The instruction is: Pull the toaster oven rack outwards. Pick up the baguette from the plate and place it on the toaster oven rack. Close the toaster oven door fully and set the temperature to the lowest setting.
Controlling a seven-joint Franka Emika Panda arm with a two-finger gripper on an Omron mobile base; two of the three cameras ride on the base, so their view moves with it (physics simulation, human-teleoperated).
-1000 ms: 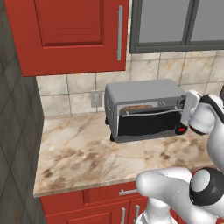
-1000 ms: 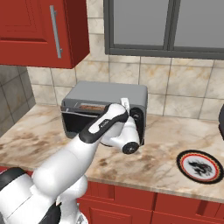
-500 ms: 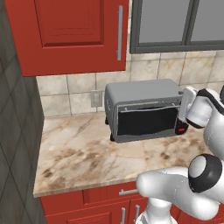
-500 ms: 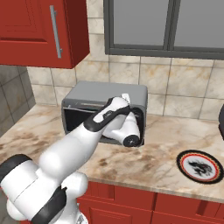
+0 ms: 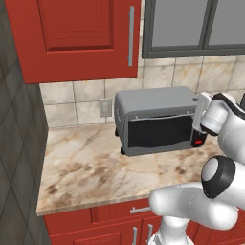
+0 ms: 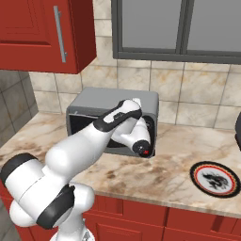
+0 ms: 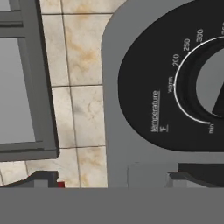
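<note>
The grey toaster oven (image 5: 155, 101) stands at the back of the counter. Its dark glass door (image 5: 160, 132) lies flat against the front, closed. The rack and the baguette are hidden behind it. My gripper (image 5: 196, 123) is at the door's top right corner, beside the black control strip (image 5: 200, 139) at the oven's right end, above the red light (image 5: 198, 142). Up close in the hand view, the grey temperature knob (image 7: 213, 83) sits inside a white scale running from min through warm to 300. My fingers are too unclear to show whether they are open or shut. My arm covers much of the oven (image 6: 89, 104) in the right base view.
A round plate (image 6: 217, 179) with a dark pattern and nothing on it lies on the marble counter (image 5: 86, 167), right of the oven. Red upper cabinets (image 5: 81, 38) and a grey-framed glass cabinet (image 5: 191, 24) hang above. A dark wall (image 5: 19, 143) closes the counter's left end.
A second ago the oven door stood ajar at the top with something brown showing inside; now it is closed. My hand has moved forward with the door's right edge, pushing it shut.
</note>
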